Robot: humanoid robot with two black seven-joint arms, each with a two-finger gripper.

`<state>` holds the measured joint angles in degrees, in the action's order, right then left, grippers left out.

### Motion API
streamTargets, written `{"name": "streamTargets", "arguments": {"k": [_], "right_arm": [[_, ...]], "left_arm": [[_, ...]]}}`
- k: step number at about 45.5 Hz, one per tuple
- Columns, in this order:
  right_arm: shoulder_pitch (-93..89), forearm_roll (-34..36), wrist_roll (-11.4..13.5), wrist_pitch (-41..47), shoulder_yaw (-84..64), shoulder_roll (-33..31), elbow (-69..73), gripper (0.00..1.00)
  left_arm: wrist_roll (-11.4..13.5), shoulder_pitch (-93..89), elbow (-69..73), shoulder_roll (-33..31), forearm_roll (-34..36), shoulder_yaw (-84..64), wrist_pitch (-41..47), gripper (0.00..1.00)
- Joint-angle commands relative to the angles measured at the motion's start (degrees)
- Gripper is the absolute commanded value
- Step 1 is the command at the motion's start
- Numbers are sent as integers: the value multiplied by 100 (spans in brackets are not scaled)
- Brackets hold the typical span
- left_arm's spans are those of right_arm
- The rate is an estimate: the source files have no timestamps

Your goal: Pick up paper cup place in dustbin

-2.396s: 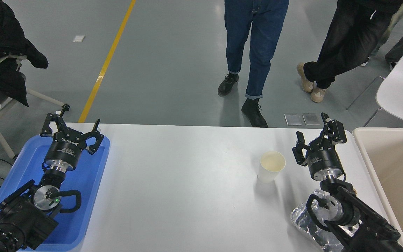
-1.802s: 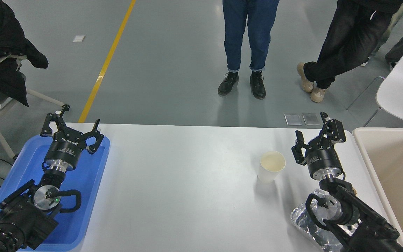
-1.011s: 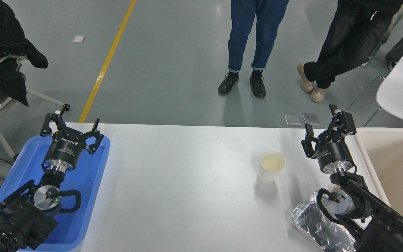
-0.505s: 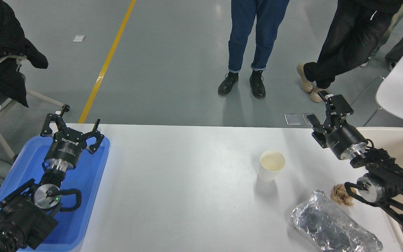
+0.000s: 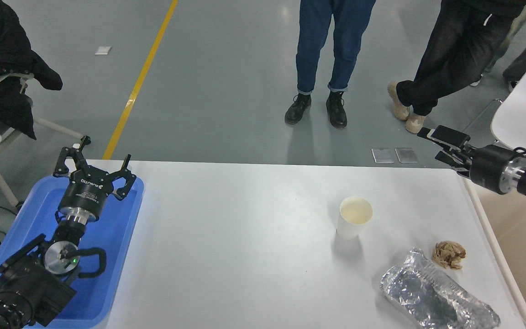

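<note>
- Right tool [image 5: 441, 145] comes in from the right edge, lying nearly level and pointing left, over the desk's far right corner; its fingers [image 5: 448, 134] stand apart, released, with nothing between them.
- My right arm [image 5: 514, 172] crosses above the dustbin's far rim, well apart from the cup.
- Left tool [image 5: 93, 157] is parked at the lower left above the blue tray [image 5: 121, 237], fingers spread wide and holding nothing.
- Cup [image 5: 354, 217] stands upright on the desk [image 5: 235, 237], right of centre, mouth up, cream inside showing. I see nothing touching it.
- Dustbin [image 5: 514, 256] sits off the desk's right edge; only its left rim and part of its beige inside are in view. The cup is not in it.
- Foil container [image 5: 436, 297], crumpled, lies on the desk near the lower right, nearer to me than the cup and to its right.
- A small brown crumpled scrap [image 5: 449, 254] lies just beyond the foil, between it and the dustbin rim, touching neither as far as I can tell.
- Beyond the desk I see two people's legs: blue jeans with black shoes [image 5: 331, 50], and black trousers with tan shoes [image 5: 450, 59].
- A yellow line [image 5: 142, 77] runs along the grey floor, and a dark jacket [image 5: 2, 59] hangs over a chair at far left.
</note>
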<state>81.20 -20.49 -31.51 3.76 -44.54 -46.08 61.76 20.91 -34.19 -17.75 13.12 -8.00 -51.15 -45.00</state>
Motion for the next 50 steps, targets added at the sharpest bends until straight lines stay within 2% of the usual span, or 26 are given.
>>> {"name": "streamTargets", "arguments": {"k": [1, 5, 12, 15, 19, 25, 27, 29, 37, 50], "right_arm": [[1458, -8, 5, 722, -2180, 81, 591, 100], [1828, 1, 14, 1074, -2910, 520, 618, 100], [2232, -140, 75, 1952, -3219, 819, 627, 100], [2514, -289, 189, 2365, -3438, 1065, 627, 100], [2760, -447, 566, 2779, -3606, 1513, 627, 100], [3085, -465, 1488, 3560, -3615, 2041, 627, 100], [3278, -465, 1613, 3824, -3615, 2129, 627, 100], [3472, -456, 1657, 4114, -3615, 2278, 627, 100], [4008, -456, 1684, 4124, -3571, 2780, 644, 100], [5054, -430, 1684, 4124, -3474, 2824, 1426, 100]], "left_arm": [[0, 0, 0, 6, 0, 0, 0, 100], [0, 0, 0, 6, 0, 0, 0, 100], [-8, 0, 0, -3, 0, 9, 0, 100], [-8, 0, 0, -3, 0, 0, 0, 100], [0, 0, 0, -3, 0, 9, 0, 100], [0, 0, 0, 6, 0, 0, 0, 100], [0, 0, 0, 6, 0, 0, 0, 100], [0, 0, 0, 6, 0, 0, 0, 100], [9, 9, 9, 6, -9, 0, 0, 100], [0, 9, 9, 6, -9, 0, 0, 100]]}}
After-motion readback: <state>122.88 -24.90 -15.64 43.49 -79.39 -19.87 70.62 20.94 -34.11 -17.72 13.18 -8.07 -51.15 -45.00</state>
